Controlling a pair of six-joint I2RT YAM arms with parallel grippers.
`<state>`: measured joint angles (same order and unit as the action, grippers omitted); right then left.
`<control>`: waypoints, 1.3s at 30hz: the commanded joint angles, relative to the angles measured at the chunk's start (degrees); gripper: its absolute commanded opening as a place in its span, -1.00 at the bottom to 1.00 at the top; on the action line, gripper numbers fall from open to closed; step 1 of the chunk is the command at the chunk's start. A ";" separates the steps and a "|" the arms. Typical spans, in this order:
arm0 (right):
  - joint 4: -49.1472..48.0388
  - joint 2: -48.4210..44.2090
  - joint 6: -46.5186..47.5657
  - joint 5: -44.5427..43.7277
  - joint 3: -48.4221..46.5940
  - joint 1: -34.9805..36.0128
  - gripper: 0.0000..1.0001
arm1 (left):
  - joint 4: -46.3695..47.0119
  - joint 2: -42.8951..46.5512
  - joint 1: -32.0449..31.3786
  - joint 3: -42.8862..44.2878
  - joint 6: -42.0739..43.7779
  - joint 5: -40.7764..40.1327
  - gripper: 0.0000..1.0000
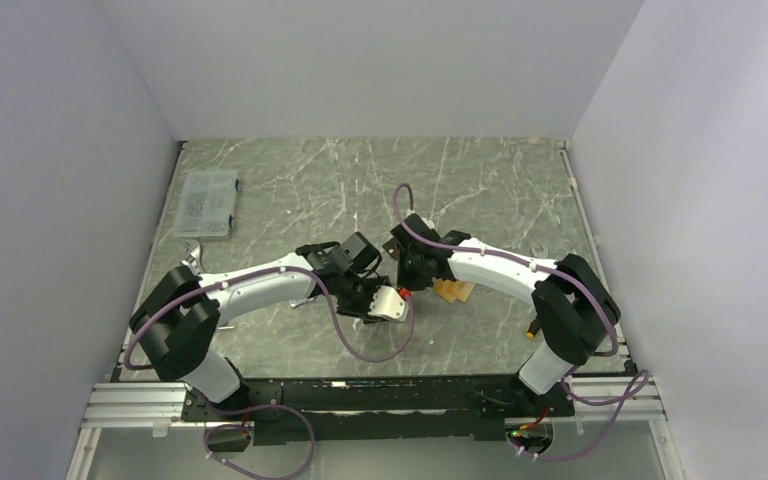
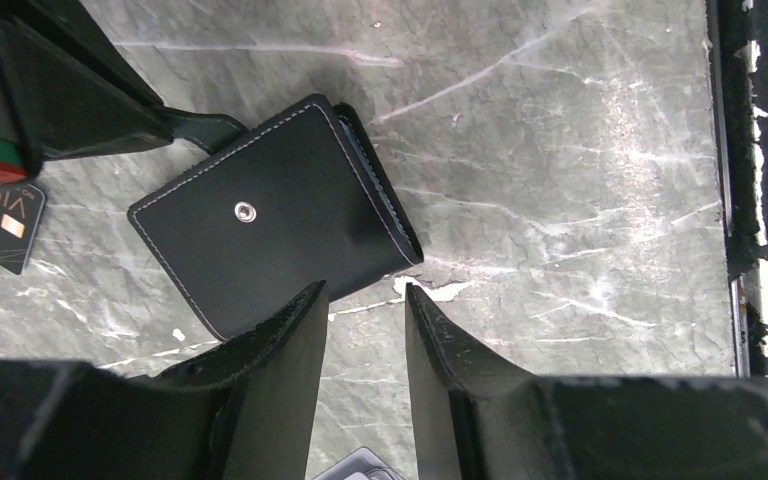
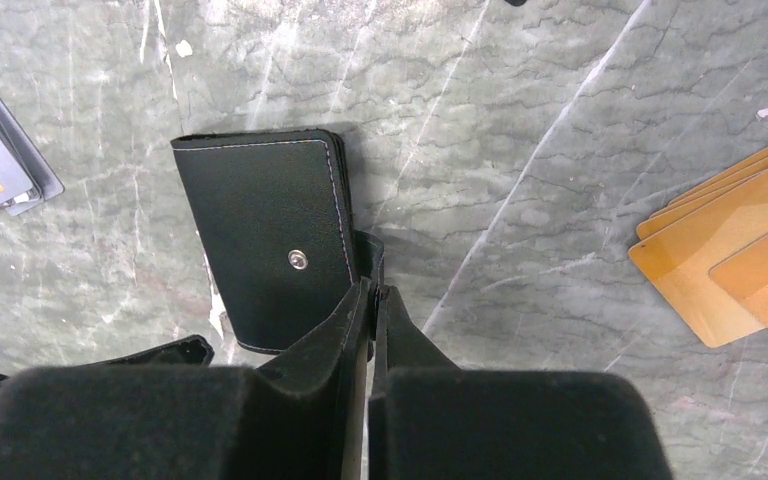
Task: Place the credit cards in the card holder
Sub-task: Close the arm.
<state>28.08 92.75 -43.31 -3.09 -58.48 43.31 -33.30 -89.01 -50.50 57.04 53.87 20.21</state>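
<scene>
Right wrist: right hand (image 3: 374,290) pinches tab (image 3: 365,250) of folded black card holder (image 3: 260,230); left hand (image 2: 365,292) released.

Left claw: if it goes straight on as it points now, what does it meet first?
Probably the black leather-like folded card holder, lying just ahead of the left claw; depth is unclear.

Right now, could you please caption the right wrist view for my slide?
Right pincer shut on the closed wallet's tab, orange cards lying apart on the table.

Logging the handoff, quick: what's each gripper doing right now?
Left gripper: open, holding nothing.
Right gripper: shut on the snap tab of the card holder.
</scene>
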 commanded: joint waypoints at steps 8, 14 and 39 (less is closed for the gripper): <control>0.13 -1.08 -0.28 1.55 -1.52 -0.04 -1.00 | 2.95 -3.88 -0.44 1.08 0.50 1.19 -0.28; -0.10 1.28 0.83 2.75 -3.35 0.41 -1.00 | 3.84 -5.99 -0.41 0.76 0.63 -1.32 -0.38; -3.05 11.89 4.28 12.15 -8.26 0.68 -1.00 | 6.38 -5.10 -0.79 -4.49 3.58 -4.01 -0.54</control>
<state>27.31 102.83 -39.38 5.89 -64.99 43.48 -25.96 -93.62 -51.05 53.98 56.29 18.44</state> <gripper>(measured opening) 0.048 0.239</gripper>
